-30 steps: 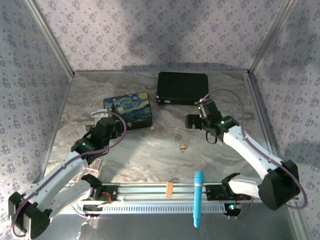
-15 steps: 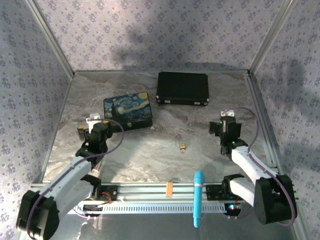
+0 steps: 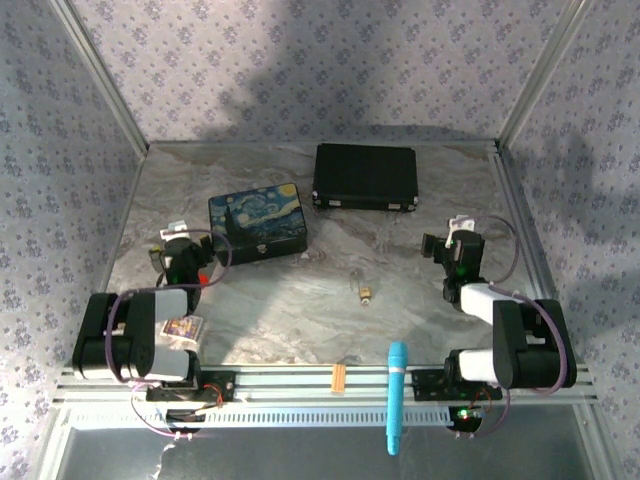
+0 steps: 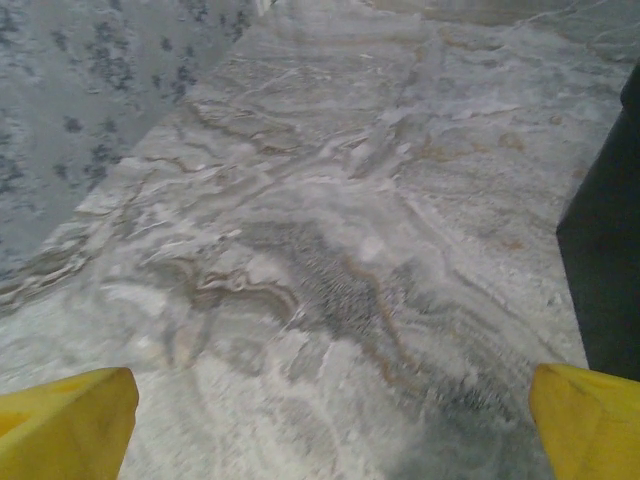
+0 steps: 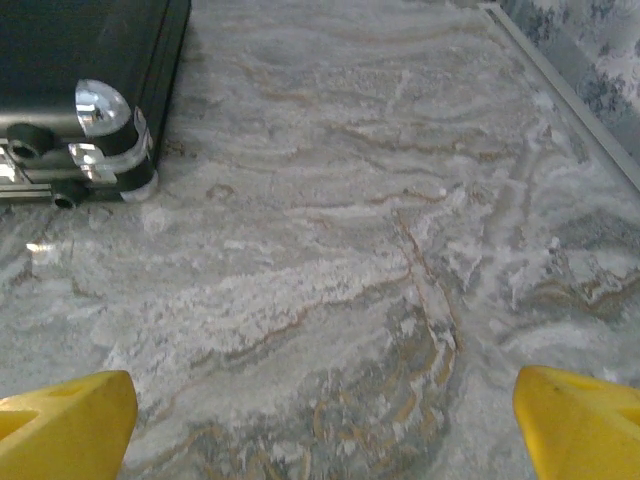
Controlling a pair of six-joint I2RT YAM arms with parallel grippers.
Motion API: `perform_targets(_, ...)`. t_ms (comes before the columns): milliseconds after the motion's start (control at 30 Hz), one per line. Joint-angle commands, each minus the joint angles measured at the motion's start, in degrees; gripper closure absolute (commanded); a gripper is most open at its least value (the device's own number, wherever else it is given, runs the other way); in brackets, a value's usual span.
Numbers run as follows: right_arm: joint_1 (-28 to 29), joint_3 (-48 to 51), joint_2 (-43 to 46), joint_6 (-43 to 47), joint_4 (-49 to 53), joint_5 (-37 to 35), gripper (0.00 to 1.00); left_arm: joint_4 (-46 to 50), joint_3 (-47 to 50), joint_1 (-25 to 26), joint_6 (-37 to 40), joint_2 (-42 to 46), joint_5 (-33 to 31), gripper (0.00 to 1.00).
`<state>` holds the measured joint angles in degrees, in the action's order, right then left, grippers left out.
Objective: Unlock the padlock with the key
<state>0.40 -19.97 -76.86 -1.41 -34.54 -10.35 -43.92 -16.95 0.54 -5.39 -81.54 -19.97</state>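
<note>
The padlock [image 3: 365,293], a tiny brass body with a silver shackle, lies on the marble table [image 3: 300,310] at its middle, untouched. A faint silvery speck that may be the key [image 3: 347,359] lies near the front rail; it is too small to be sure. My left gripper [image 3: 178,247] sits folded back at the left, well away from the padlock, and its yellow fingertips [image 4: 70,425] stand wide apart over bare marble, open [image 4: 330,430]. My right gripper [image 3: 456,243] is at the right, open [image 5: 325,425] and holding nothing.
A painted starry-night box [image 3: 257,222] stands just right of the left gripper; its dark side [image 4: 610,240] edges the left wrist view. A black case [image 3: 365,177] sits at the back, with its corner [image 5: 90,90] in the right wrist view. A blue stick [image 3: 396,395] and an orange strip [image 3: 338,377] lie on the front rail.
Both arms have folded back toward their bases. The right gripper drew away from the black case to the right side, and the left moved back and left. Both stayed open.
</note>
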Motion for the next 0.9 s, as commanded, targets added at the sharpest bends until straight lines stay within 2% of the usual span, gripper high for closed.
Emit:
perform_targets(0, -0.9, 0.4, -3.7, 1.7, -10.4, 0.9, 0.02, -10.4, -1.2, -0.9, 0.0, -3.9, 6.5, 0.0)
perform_targets(67, -1.5, 1.0, -7.4, 0.6, -14.2, 0.2, 0.02, -12.2, -1.7, -0.9, -0.1, -6.2, 6.1, 0.0)
perform_targets(133, -1.4, 0.4, -10.5, 0.4, -17.1, -0.7, 0.01, -7.9, -3.2, -1.0, 0.0, -5.4, 7.1, 0.0)
perform_targets(167, -1.4, -0.9, -9.8, 0.3, -12.8, -1.0, 0.01, -8.2, -3.6, -0.9, 0.4, -6.1, 7.5, 0.0)
perform_targets(267, -1.1, -2.0, -9.9, 1.3, -11.3, -0.1, 0.01, -6.0, -4.9, -1.0, 0.7, -6.2, 8.1, 0.0)
perform_targets(867, -0.8, -2.1, -10.2, 1.9, -11.6, 0.9, 0.01, -4.5, -5.7, -0.1, 2.1, -6.3, 8.4, 0.0)
